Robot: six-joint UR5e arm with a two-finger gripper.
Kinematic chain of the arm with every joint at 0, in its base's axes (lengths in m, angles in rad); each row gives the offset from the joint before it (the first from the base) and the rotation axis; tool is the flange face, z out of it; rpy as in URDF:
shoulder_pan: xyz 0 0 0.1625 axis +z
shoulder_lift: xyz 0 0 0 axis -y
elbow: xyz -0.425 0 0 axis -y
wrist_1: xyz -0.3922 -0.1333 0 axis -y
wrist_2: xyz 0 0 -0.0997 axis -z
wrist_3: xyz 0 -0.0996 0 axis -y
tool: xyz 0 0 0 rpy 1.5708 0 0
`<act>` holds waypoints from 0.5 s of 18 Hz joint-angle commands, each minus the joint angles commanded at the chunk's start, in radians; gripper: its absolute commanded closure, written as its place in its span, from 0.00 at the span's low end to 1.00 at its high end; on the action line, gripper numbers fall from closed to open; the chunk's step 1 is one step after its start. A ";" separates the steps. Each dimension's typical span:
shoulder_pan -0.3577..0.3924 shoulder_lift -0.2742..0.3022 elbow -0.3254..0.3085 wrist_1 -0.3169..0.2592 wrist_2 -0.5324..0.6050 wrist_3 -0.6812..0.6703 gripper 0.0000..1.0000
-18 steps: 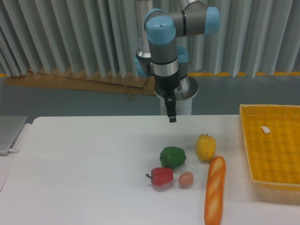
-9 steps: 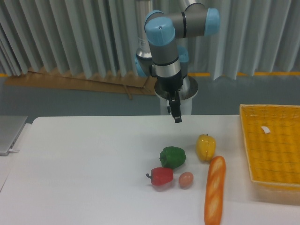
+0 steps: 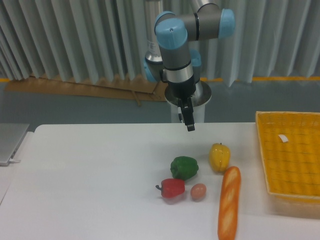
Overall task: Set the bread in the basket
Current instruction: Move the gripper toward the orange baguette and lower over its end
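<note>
The bread [image 3: 229,202] is a long orange-golden baguette lying on the white table at the front right, its far end near the yellow pepper. The basket [image 3: 264,165], yellow woven and shallow, sits at the right edge with a small white tag [image 3: 283,138] inside. My gripper [image 3: 189,120] hangs above the table's back middle, well behind and left of the bread, holding nothing. Its black fingers are seen edge-on as one narrow piece, so the gap between them is hidden.
A yellow pepper [image 3: 219,156], green pepper [image 3: 184,167], red pepper [image 3: 172,188] and small brown egg [image 3: 198,191] cluster just left of the bread. A grey laptop-like object [image 3: 10,141] sits at the table's far left. The arm's base [image 3: 190,95] stands behind the table.
The gripper has shifted slightly to the right and turned a little since a second ago. It has held still over the last half second. No object has moved.
</note>
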 joint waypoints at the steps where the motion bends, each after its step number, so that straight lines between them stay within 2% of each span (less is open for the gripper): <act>1: 0.000 -0.002 0.000 0.000 -0.002 -0.011 0.00; 5: 0.014 -0.017 0.002 0.002 -0.003 -0.149 0.00; 9: 0.015 -0.023 0.003 0.003 -0.003 -0.163 0.00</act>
